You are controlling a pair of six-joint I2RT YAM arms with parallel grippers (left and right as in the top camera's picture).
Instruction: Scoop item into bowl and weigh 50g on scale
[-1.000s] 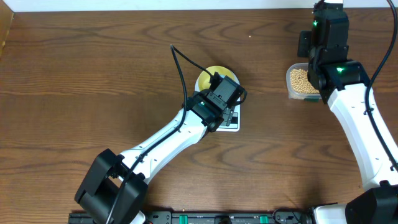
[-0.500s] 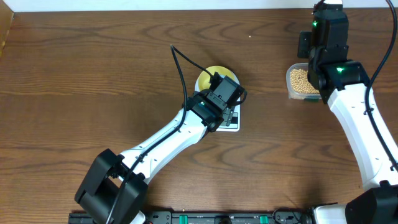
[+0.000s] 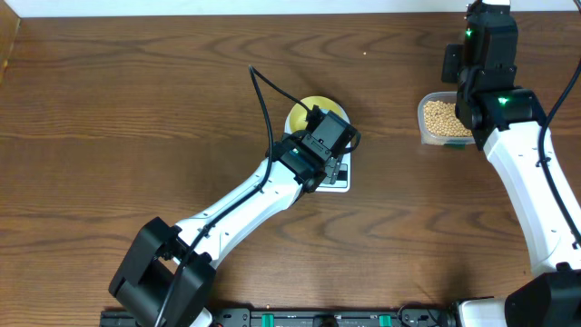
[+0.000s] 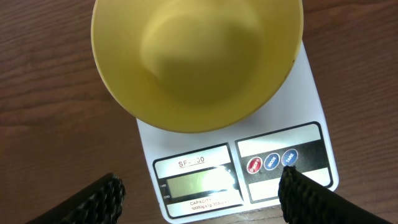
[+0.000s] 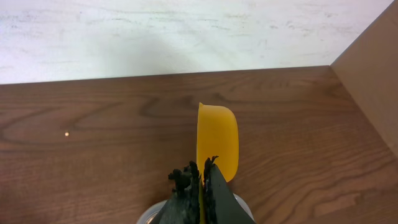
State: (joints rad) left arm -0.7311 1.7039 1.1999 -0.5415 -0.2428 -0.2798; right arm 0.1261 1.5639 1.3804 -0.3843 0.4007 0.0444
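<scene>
Holding left jaws wide apart over the display end of the scale (image 4: 311,112), with the empty bowl (image 4: 196,59) seated on it mid-bench (image 3: 136,109), and clamping right jaws on a yellow scoop (image 5: 217,140) near the tub (image 3: 421,118) of beans (image 3: 438,115) at the right.

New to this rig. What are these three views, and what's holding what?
Two white robot arms, left and right, work at a brown wooden table. One picture looks down from above; the other two come from cameras on each wrist. A pale yellow-green round bowl, empty, stands on a white flat digital scale. The left gripper hovers open above the scale's display. Near the right arm, a clear plastic container holds small tan beans. The right gripper is shut on a small yellow scoop.
</scene>
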